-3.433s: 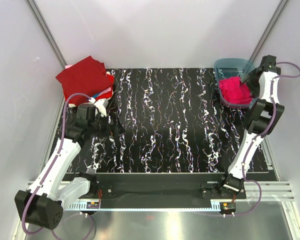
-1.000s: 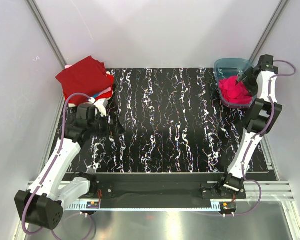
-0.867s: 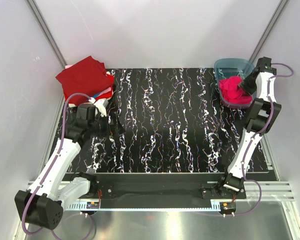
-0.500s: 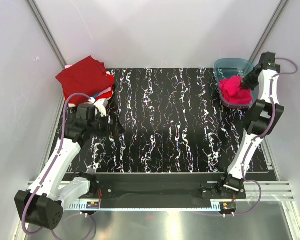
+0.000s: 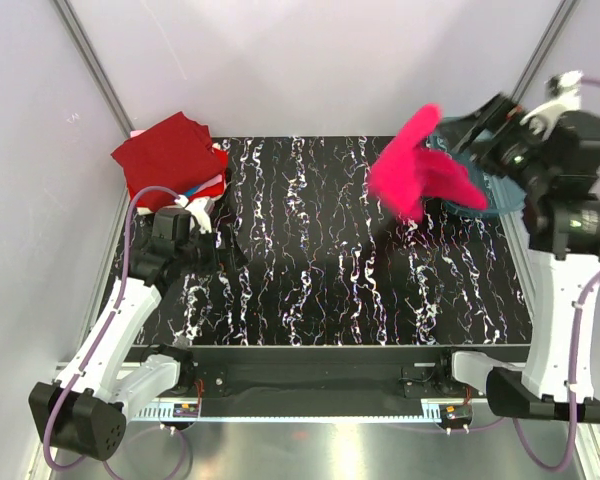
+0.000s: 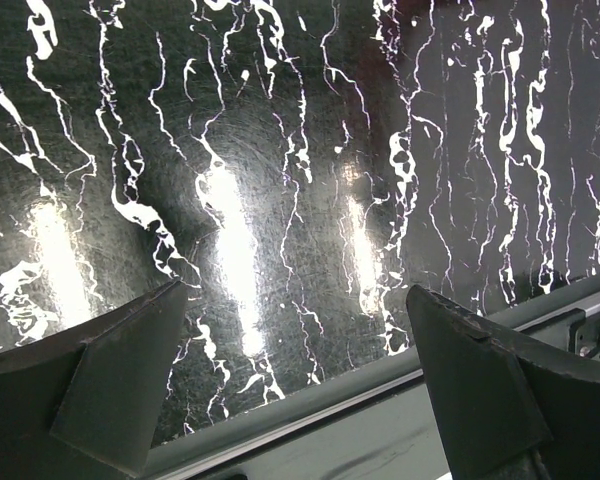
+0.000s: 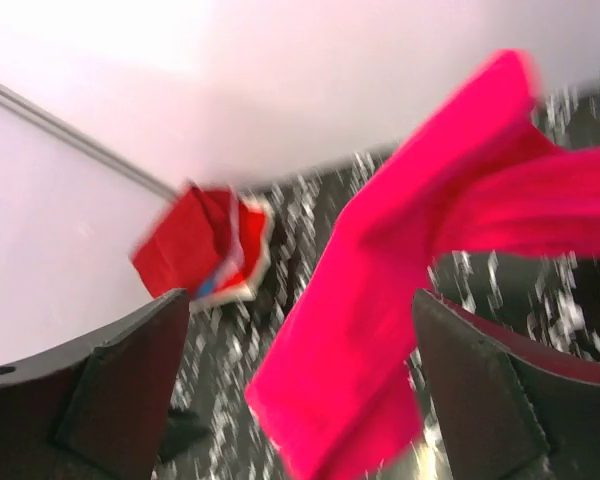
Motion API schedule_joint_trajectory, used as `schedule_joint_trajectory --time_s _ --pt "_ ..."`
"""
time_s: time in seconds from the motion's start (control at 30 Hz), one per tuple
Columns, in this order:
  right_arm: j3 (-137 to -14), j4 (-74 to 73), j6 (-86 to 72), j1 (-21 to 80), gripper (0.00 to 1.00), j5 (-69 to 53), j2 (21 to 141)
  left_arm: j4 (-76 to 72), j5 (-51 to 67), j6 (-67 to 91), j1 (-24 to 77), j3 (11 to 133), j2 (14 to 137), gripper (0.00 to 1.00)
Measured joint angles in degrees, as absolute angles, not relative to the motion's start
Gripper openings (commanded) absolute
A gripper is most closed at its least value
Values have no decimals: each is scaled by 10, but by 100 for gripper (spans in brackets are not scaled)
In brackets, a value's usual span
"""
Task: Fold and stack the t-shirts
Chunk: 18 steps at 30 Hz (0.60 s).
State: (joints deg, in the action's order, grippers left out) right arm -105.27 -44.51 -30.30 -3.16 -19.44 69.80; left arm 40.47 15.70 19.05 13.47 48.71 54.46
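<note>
A bright magenta-pink t-shirt (image 5: 415,168) hangs blurred in the air above the back right of the mat, just left of the teal bin (image 5: 452,127). My right gripper (image 5: 488,128) is raised behind it. In the right wrist view its fingers stand wide apart (image 7: 295,300) with the pink shirt (image 7: 380,300) stretched across in front of them, not pinched. The stack of folded shirts (image 5: 170,155), dark red on top with red, white and blue below, lies at the back left; it also shows in the right wrist view (image 7: 195,245). My left gripper (image 5: 217,250) is open and empty over the mat (image 6: 295,290).
The black, white-veined mat (image 5: 310,270) covers the table. White walls with metal posts (image 5: 90,70) close in the left, back and right. A metal rail (image 5: 310,385) runs along the near edge; it also shows in the left wrist view (image 6: 380,400).
My right arm has swung up out of the bin and turned left. The pink shirt has left the bin and now flies over the mat. The left arm has not moved.
</note>
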Motion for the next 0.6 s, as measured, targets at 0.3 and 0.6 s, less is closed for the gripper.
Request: schedule_joint_trajectory --time_s 0.3,0.6 --pt "-667 -475 -298 -34 100 -176 698 407 140 191 135 487 544 99" --pt "-533 -434 -325 -19 100 -181 591 406 114 203 146 487 518 93"
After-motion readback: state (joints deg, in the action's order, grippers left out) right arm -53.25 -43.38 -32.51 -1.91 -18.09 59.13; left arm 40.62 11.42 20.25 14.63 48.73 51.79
